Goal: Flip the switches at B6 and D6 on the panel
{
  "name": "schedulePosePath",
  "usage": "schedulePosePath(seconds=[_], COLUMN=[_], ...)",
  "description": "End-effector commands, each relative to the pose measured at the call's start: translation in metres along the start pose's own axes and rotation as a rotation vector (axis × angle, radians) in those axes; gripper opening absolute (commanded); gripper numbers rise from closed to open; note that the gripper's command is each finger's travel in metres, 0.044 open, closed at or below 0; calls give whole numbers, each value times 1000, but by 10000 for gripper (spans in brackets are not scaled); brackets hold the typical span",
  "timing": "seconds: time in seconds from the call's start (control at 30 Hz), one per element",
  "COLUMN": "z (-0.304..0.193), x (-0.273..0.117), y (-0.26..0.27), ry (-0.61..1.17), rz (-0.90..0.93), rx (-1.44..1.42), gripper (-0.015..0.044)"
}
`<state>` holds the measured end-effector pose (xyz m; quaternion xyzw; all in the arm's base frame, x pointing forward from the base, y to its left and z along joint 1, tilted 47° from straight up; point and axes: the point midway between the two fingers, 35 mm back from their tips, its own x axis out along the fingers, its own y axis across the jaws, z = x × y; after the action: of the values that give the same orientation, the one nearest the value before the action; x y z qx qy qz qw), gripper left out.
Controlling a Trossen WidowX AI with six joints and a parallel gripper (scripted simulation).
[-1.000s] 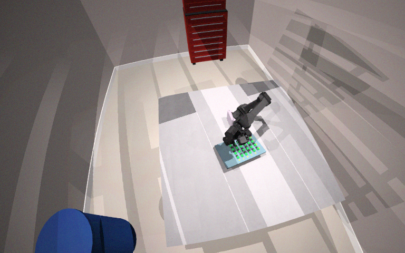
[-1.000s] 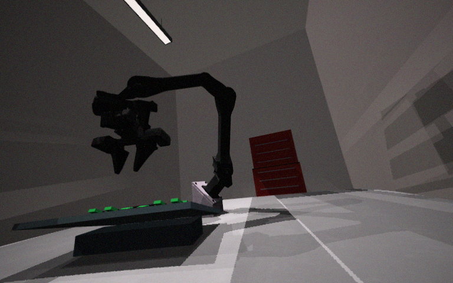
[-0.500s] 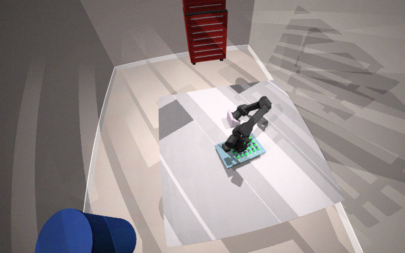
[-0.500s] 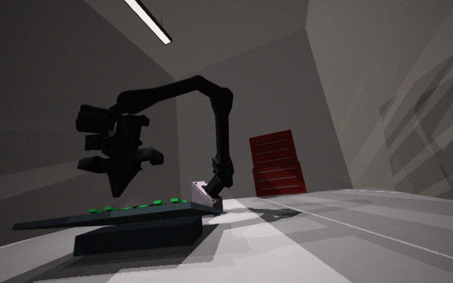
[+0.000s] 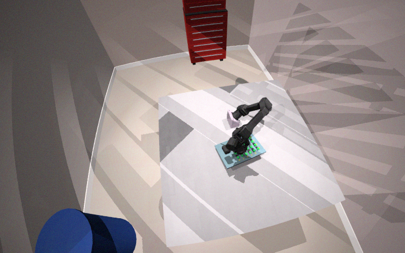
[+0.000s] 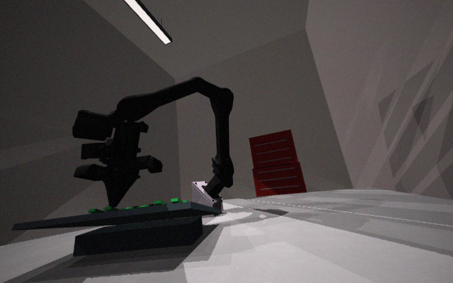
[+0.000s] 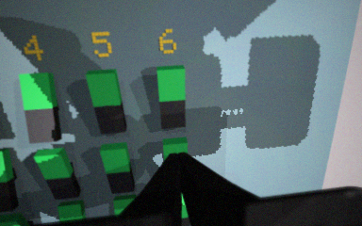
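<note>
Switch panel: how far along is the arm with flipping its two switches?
Done: nothing visibly flipped yet. In hand: the gripper, shut and empty, points its tip at switch B6, second row under the printed 6. Left: pressing B6 down, then D6, hidden behind the gripper in the wrist view, then lifting clear of the panel.

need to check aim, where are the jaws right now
In the wrist view the gripper is shut, its tip low over the column 6 switch in the second row.
</note>
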<state>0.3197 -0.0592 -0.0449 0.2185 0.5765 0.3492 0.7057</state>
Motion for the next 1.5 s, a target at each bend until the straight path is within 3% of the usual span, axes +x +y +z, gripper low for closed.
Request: schedulePosePath(seconds=[0.0, 1.47], z=[0, 0], x=[5, 9], y=[0, 0], ry=[-3, -3], rz=[4, 4], rx=[6, 6], gripper=[0, 0])
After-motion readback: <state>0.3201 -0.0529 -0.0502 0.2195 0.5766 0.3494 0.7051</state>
